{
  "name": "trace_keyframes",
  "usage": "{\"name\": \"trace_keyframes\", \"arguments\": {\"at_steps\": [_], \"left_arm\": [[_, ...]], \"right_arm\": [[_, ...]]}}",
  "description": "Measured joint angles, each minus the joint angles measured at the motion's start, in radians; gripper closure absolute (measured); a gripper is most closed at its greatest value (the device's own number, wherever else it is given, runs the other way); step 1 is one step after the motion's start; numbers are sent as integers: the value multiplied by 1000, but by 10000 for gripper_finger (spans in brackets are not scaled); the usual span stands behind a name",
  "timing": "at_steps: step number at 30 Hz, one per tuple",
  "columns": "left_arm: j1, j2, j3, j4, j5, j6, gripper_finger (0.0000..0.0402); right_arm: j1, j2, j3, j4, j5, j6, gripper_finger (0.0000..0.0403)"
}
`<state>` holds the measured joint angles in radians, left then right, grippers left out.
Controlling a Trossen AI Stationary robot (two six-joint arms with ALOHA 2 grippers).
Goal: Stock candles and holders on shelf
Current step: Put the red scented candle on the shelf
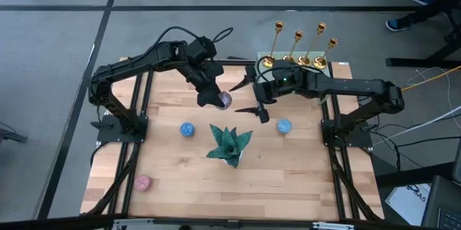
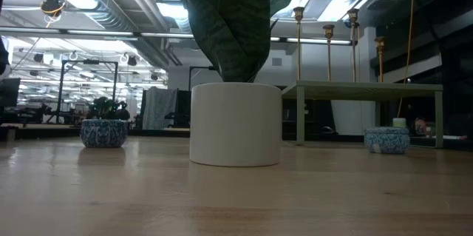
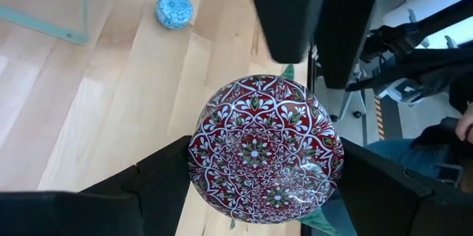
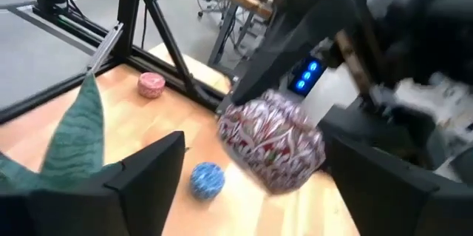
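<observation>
Red-patterned candle (image 3: 266, 151) fills left wrist view; high view shows mauve.

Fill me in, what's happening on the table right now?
The left tool is shut on a red-patterned candle, held above the table's middle. The right tool is open right beside that candle, looking like a handover. Four gold holders already stand on the green shelf. Two blue candles and a pink candle lie on the wooden tabletop, around a teal plant ornament.
</observation>
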<state>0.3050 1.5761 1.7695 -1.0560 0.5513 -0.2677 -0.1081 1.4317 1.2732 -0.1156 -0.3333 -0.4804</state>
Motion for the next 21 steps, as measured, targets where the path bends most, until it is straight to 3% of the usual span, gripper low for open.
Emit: {"name": "trace_keyframes", "arguments": {"at_steps": [5, 14, 21], "left_arm": [[0, 0, 0, 14, 33, 9, 111], [-27, 10, 2, 54, 97, 9, 111], [-26, 14, 2, 52, 121, 0, 111]], "right_arm": [[0, 20, 0, 49, 0, -81, 63], [0, 66, -1, 106, -3, -89, 85], [5, 67, -2, 108, -8, -89, 135]]}}
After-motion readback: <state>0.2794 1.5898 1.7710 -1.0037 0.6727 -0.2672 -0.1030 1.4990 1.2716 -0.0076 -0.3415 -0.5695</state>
